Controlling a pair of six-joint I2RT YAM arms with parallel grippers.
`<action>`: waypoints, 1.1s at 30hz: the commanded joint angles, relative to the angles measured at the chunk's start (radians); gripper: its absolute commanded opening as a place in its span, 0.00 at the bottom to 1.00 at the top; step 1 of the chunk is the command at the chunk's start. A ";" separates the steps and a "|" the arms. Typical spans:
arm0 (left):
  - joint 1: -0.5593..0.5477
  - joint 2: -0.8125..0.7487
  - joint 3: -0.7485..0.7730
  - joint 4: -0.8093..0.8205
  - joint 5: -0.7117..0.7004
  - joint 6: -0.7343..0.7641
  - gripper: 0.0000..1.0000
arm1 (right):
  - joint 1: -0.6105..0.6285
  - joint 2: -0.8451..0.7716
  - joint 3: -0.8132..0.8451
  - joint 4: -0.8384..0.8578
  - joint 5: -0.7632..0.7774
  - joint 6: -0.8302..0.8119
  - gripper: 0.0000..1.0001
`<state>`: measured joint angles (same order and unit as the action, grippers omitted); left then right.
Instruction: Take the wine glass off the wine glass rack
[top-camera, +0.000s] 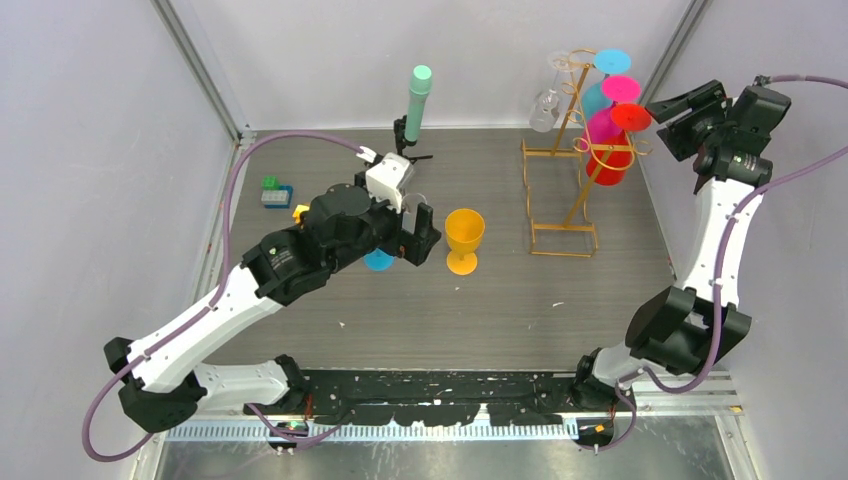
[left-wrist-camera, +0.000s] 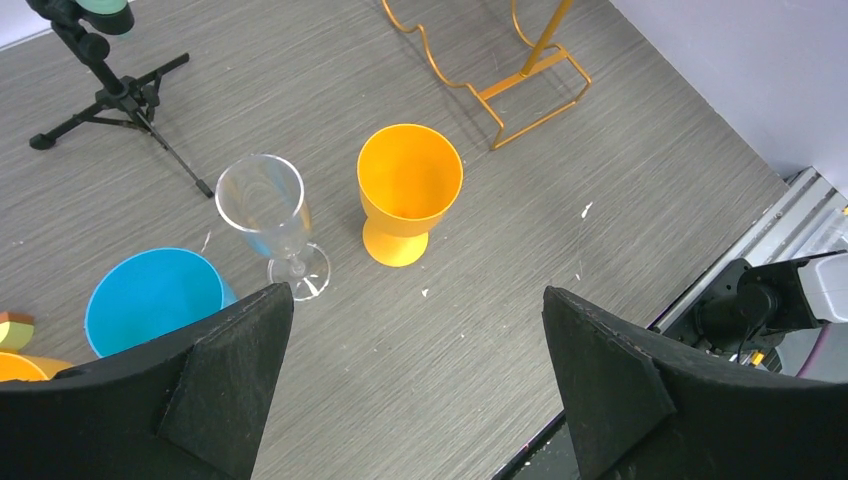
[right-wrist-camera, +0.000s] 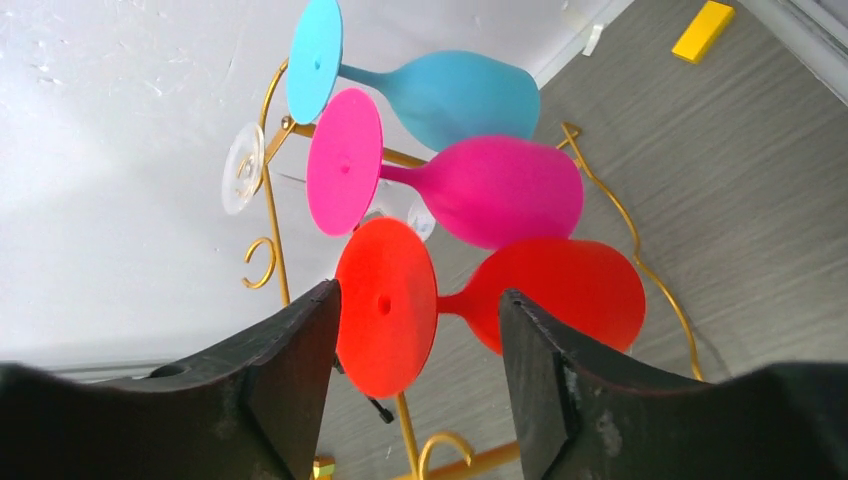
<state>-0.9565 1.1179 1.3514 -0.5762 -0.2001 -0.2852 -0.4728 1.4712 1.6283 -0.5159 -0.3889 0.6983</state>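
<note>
The red wine glass (right-wrist-camera: 560, 295) hung foot-up on the wine glass rack (top-camera: 562, 254) by the far right corner of the table (top-camera: 400, 310) — likely light, slick plastic, best pinched at the stem; right gripper (right-wrist-camera: 420, 300) spread astride its foot, left gripper (left-wrist-camera: 418, 300) spread, empty

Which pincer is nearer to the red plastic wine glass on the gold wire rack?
Right. The right pincer sits close before the foot of the red plastic wine glass; the left pincer hovers far off, near the orange plastic goblet.

gold wine glass rack (left-wrist-camera: 541, 45), red wine glass (right-wrist-camera: 565, 290) and orange cup (left-wrist-camera: 410, 185).
</note>
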 joint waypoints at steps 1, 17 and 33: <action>-0.002 -0.022 -0.013 0.053 0.017 -0.009 0.98 | -0.010 0.035 -0.012 0.142 -0.106 0.057 0.59; -0.002 -0.036 -0.035 0.057 0.017 -0.018 0.98 | -0.009 0.044 -0.050 0.172 -0.115 0.054 0.26; -0.002 -0.036 -0.034 0.054 0.019 -0.023 0.98 | -0.009 0.024 -0.045 0.211 -0.036 0.058 0.00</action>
<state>-0.9565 1.1080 1.3178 -0.5720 -0.1898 -0.3065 -0.4786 1.5196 1.5764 -0.3508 -0.4656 0.7593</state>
